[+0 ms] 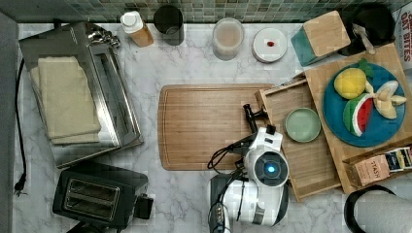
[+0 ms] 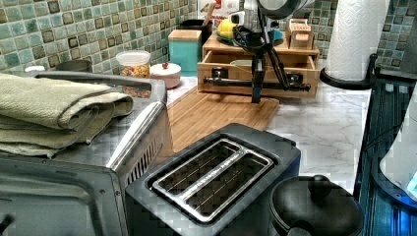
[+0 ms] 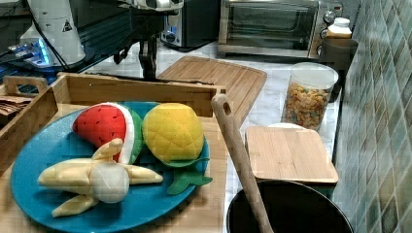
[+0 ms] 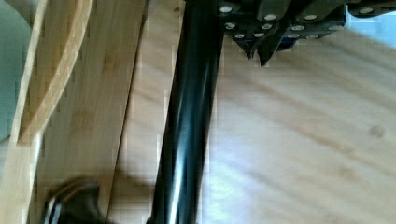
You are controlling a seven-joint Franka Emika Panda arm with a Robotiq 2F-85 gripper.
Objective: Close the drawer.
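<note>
The drawer [image 1: 311, 165] is a light-wood tray pulled out from the wooden stand toward the cutting board [image 1: 204, 126], with a green bowl [image 1: 302, 124] inside. Its black bar handle [image 2: 231, 82] runs across the front. My gripper [image 2: 255, 97] points straight down just in front of the handle, on the cutting-board side, its tips low over the board. In the wrist view the fingertips [image 4: 259, 55] meet in a point, shut on nothing, right beside the handle [image 4: 187, 116]. The right view shows the gripper [image 3: 148, 68] beyond the drawer's front wall [image 3: 136, 92].
A blue plate of toy fruit [image 1: 369, 104] sits on top of the stand. A teal block [image 1: 320, 36], jars and a lidded dish [image 1: 268, 44] line the tiled wall. The toaster oven [image 1: 77, 92] and black toaster [image 1: 97, 194] stand at the top view's left.
</note>
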